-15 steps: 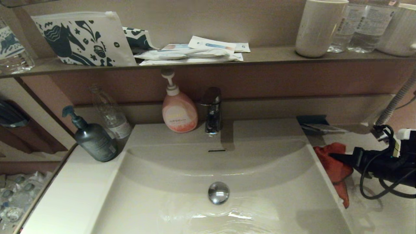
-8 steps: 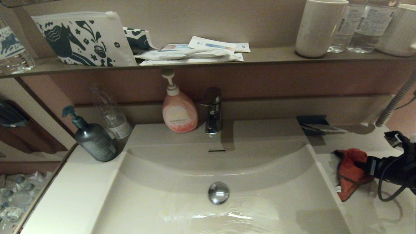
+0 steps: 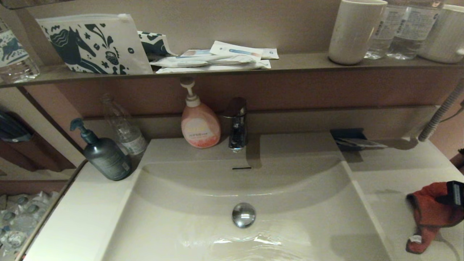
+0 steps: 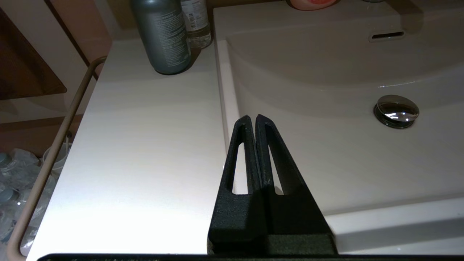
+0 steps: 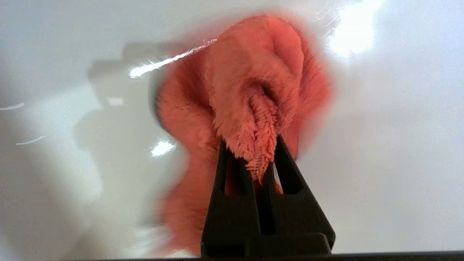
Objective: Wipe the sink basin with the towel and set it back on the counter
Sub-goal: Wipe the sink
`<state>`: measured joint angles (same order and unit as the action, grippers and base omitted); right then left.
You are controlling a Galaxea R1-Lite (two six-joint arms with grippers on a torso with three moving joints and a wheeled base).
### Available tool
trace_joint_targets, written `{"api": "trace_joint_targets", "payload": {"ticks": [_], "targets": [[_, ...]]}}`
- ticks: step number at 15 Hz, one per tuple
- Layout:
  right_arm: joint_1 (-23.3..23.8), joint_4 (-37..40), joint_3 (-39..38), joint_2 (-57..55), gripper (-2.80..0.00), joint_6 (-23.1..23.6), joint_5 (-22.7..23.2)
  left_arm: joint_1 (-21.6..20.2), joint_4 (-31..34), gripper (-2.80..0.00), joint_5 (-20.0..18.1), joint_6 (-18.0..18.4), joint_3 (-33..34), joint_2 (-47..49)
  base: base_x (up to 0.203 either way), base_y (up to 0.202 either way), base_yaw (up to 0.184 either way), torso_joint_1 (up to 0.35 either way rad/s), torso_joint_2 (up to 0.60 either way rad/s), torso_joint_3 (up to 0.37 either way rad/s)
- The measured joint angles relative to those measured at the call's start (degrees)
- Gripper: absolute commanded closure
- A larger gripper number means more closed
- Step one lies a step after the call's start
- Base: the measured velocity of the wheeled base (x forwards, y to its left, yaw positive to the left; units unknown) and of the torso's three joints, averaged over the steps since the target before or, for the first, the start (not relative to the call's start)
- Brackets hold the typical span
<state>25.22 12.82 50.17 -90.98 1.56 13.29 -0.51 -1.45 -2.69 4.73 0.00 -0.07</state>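
The red-orange towel hangs bunched over the off-white counter at the far right, well clear of the sink basin. My right gripper shows only at the frame's right edge and is shut on the towel. In the right wrist view a fold of the towel is pinched between the black fingers of the right gripper above the glossy counter. My left gripper is shut on nothing, parked over the basin's left rim. The chrome drain stopper sits mid-basin.
A dark pump bottle and a clear bottle stand on the left counter. A pink soap dispenser and the tap are behind the basin. A dark holder sits at the back right. The shelf above carries cups and pouches.
My right gripper has carried the towel from the basin's right rim out to the right and nearer, over the counter; the arm has mostly left the head view. The left arm has not moved.
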Motion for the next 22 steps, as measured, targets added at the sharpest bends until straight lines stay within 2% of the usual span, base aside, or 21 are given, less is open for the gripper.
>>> {"api": "trace_joint_targets", "payload": {"ticks": [3,4,6,8,13,16,19,22], "targets": [[0.6,22.1,11.9,8.2,0.00,0.1,2.9,0.0,0.0,0.00,0.0,0.0,0.0,0.0,0.000,0.000,0.000,0.000,0.00,0.000],[0.7,27.3,13.9,11.0,0.00,0.2,5.4,0.0,0.0,0.00,0.0,0.0,0.0,0.0,0.000,0.000,0.000,0.000,0.00,0.000],[0.6,31.8,15.9,16.1,0.00,1.1,10.9,0.0,0.0,0.00,0.0,0.0,0.0,0.0,0.000,0.000,0.000,0.000,0.00,0.000],[-0.4,32.2,16.8,19.9,0.00,2.2,14.8,0.0,0.0,0.00,0.0,0.0,0.0,0.0,0.000,0.000,0.000,0.000,0.00,0.000],[-6.6,32.1,17.6,22.1,0.00,1.1,15.8,0.0,0.0,0.00,0.0,0.0,0.0,0.0,0.000,0.000,0.000,0.000,0.00,0.000],[-13.6,31.6,17.6,21.8,0.00,-1.6,17.2,0.0,0.0,0.00,0.0,0.0,0.0,0.0,0.000,0.000,0.000,0.000,0.00,0.000],[-23.3,27.5,17.6,21.7,0.00,-5.1,18.5,0.0,0.0,0.00,0.0,0.0,0.0,0.0,0.000,0.000,0.000,0.000,0.00,0.000],[-32.7,22.6,17.8,21.1,0.00,-10.0,16.5,0.0,0.0,0.00,0.0,0.0,0.0,0.0,0.000,0.000,0.000,0.000,0.00,0.000]]}}
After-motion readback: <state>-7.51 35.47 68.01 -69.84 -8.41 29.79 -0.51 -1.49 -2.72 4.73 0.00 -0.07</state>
